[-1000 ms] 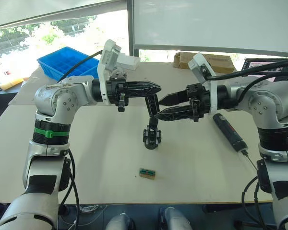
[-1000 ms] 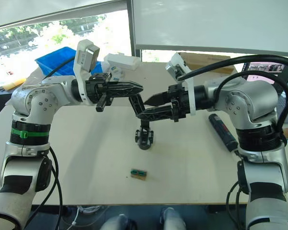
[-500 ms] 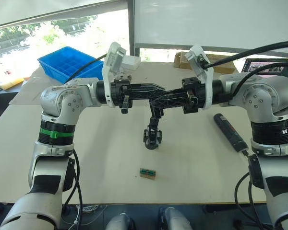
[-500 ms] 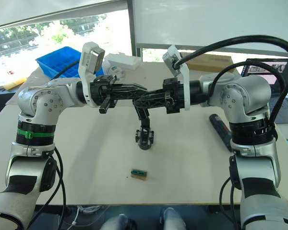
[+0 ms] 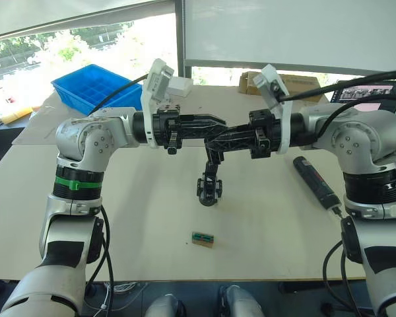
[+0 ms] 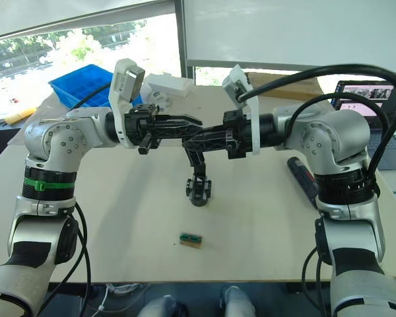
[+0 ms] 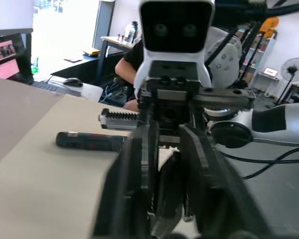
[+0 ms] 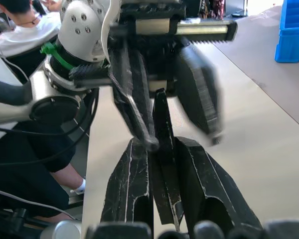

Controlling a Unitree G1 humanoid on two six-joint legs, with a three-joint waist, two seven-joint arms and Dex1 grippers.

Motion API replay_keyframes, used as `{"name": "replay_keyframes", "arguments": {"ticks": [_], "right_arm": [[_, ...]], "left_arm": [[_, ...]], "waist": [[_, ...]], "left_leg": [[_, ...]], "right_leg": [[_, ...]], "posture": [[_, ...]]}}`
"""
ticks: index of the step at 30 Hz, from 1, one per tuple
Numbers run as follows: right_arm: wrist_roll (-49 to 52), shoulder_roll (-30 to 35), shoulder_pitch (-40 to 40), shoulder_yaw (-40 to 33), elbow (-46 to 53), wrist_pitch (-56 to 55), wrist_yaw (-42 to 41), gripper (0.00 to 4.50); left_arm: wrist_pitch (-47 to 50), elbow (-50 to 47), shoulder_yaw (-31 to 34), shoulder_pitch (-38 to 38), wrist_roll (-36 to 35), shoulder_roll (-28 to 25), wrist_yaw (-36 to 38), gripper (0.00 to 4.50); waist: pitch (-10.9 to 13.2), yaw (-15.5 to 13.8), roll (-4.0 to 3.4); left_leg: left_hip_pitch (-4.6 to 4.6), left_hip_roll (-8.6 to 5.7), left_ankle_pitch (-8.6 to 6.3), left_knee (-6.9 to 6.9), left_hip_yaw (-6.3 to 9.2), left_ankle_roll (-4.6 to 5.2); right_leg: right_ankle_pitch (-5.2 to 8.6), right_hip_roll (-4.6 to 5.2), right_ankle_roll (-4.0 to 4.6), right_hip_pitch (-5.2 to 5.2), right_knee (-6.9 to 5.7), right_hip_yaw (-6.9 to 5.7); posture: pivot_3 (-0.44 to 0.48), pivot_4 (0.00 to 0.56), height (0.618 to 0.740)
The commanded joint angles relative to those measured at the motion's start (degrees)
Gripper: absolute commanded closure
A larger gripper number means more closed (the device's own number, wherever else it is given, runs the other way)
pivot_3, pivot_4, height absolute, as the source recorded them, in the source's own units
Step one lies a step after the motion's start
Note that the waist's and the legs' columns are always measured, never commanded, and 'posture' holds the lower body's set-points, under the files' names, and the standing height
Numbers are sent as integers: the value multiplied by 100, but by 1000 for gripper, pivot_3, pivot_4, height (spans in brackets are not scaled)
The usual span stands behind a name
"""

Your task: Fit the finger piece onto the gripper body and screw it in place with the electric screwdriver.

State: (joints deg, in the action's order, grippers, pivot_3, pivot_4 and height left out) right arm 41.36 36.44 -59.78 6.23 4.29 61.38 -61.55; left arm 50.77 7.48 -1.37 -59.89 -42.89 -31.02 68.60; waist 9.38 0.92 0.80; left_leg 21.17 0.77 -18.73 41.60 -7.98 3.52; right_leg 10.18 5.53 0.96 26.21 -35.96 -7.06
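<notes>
The gripper body (image 5: 208, 188) stands at the table's middle, squat base down, a black pointed blade (image 8: 162, 134) rising from its top. My right gripper (image 5: 215, 140) comes in from the right and is shut on that blade. My left gripper (image 5: 218, 123) faces it from the left at the same height, its fingers (image 8: 197, 84) apart on either side of the blade's tip. I cannot tell whether this blade is the finger piece or the body's own finger. The electric screwdriver (image 5: 317, 183) lies on the table to the right, under my right forearm.
A small brown-and-green block (image 5: 202, 239) lies near the front edge. At the back stand a blue bin (image 5: 92, 84), a white box (image 5: 179, 84) and a cardboard box (image 5: 300, 82). A screen (image 5: 373, 92) sits far right. A seated person (image 8: 20, 22) is nearby.
My right gripper moved in from the right and closed on the blade. My left gripper, shut on it before, has spread its fingers. The gripper body has stayed in place.
</notes>
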Motion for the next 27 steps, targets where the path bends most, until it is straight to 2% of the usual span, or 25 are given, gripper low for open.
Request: {"name": "replay_keyframes", "arguments": {"ticks": [1,3,4,6,10,17,23,27], "right_arm": [[-257,193,198,20,398,-615,-183,4151],[-462,265,386,114,509,-911,-228,4151],[-533,288,462,143,539,-1020,-254,4151],[-613,305,561,173,560,-1143,-291,4151],[-746,345,852,186,625,-1368,-345,4151],[-836,269,1200,242,735,-1456,-307,4151],[-947,232,1315,288,749,-1562,-236,4152],[-1008,218,1499,306,883,-1659,-166,4152]], "left_arm": [[-918,39,-59,313,501,-287,436,1404],[-1844,163,-211,628,1010,-390,703,350],[-2089,290,-269,723,1198,-454,772,0],[-2373,573,-343,824,1489,-555,851,0],[-3619,1111,-672,1346,2248,-784,1267,0],[-5417,2355,-979,1511,3224,-158,892,0],[-6159,3108,-1052,1433,3651,664,254,0],[-6248,3392,-1201,1352,3919,883,198,0]], "waist": [[0,15,0],[0,11,0],[0,10,0],[0,5,0],[0,8,0],[0,-51,0],[0,-50,1],[0,-24,1]], "left_leg": [[0,0,0,-1,-1,0],[-1,0,0,-1,-2,0],[-2,0,0,0,-2,-1],[0,0,0,2,-3,-1],[1,1,0,0,-3,-1],[16,0,0,10,-1,2],[18,1,-1,10,0,3],[17,4,-1,10,2,4]], "right_leg": [[0,-1,0,2,0,1],[0,0,0,2,-2,1],[0,0,0,1,-2,1],[0,0,0,2,-1,-1],[0,-1,0,3,3,0],[-1,6,-1,3,7,-10],[-1,4,-1,3,7,-11],[-2,2,-1,3,5,-10]], "posture": [[0,150,738],[0,150,738],[0,150,738],[0,150,738],[0,150,738],[0,150,738],[0,150,738],[0,150,738]]}}
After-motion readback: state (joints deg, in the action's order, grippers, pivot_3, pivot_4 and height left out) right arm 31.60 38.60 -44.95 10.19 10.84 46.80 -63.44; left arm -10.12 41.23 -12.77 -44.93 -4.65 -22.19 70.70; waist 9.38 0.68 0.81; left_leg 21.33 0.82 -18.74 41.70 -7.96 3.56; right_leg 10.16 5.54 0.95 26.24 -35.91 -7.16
